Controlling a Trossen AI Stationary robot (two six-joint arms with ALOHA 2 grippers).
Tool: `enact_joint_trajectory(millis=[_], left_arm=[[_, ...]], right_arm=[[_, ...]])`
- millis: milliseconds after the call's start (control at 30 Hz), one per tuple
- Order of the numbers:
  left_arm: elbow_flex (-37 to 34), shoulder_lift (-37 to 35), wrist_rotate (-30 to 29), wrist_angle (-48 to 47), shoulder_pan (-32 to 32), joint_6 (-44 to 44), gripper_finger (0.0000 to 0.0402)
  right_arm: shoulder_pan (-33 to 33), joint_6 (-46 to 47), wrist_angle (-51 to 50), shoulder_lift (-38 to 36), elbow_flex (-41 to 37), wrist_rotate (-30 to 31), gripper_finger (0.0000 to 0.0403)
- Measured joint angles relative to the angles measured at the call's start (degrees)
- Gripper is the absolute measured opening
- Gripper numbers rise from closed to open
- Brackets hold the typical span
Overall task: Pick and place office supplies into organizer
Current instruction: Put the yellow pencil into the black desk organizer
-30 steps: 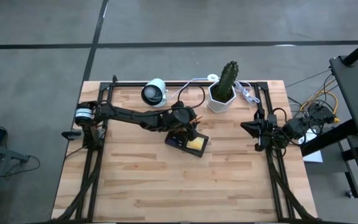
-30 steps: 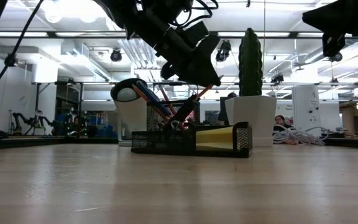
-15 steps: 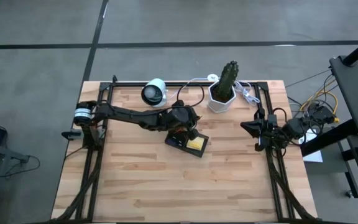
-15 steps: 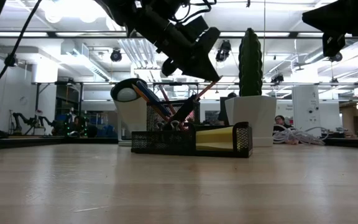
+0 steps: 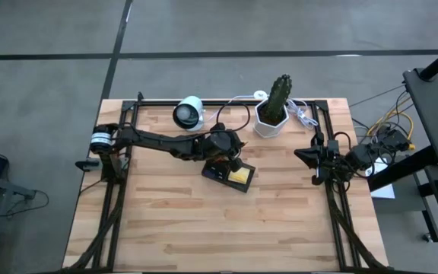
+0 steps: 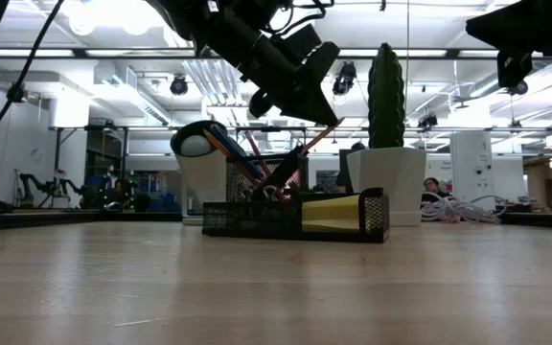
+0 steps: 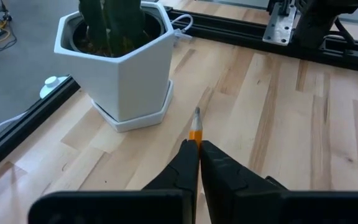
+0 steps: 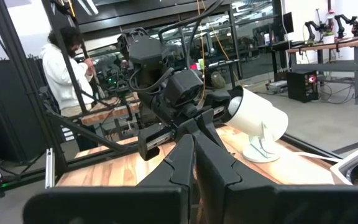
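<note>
Black mesh rectangular organizer tray (image 5: 229, 175) sits mid-desk, at 7 o'clock of the white hexagonal cactus pot (image 5: 271, 119), with a yellow sticky-note pad (image 6: 333, 213) and leaning orange pencils (image 6: 300, 153) inside. Left gripper (image 7: 197, 148) over it, jaws pinched on an orange pencil tip (image 7: 196, 129). Right gripper (image 5: 306, 155) idle at the desk's 3 o'clock edge, jaws closed, empty.

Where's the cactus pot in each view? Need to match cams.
High: cactus pot, far edge, right of centre.
Low: pot, right of centre, behind the organizer.
Left wrist: pot, upper left.
Right wrist: only a rim sliver, lower right corner.
Shared landmark: white lamp, except in left wrist.
</note>
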Motion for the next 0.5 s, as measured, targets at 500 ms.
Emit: enact_joint_trajectory(millis=[500], left_arm=[[0.0, 0.0, 1.2, 0.02, 0.02, 0.06, 0.0]], right_arm=[[0.0, 0.0, 0.01, 0.0, 0.0, 0.0, 0.0008]])
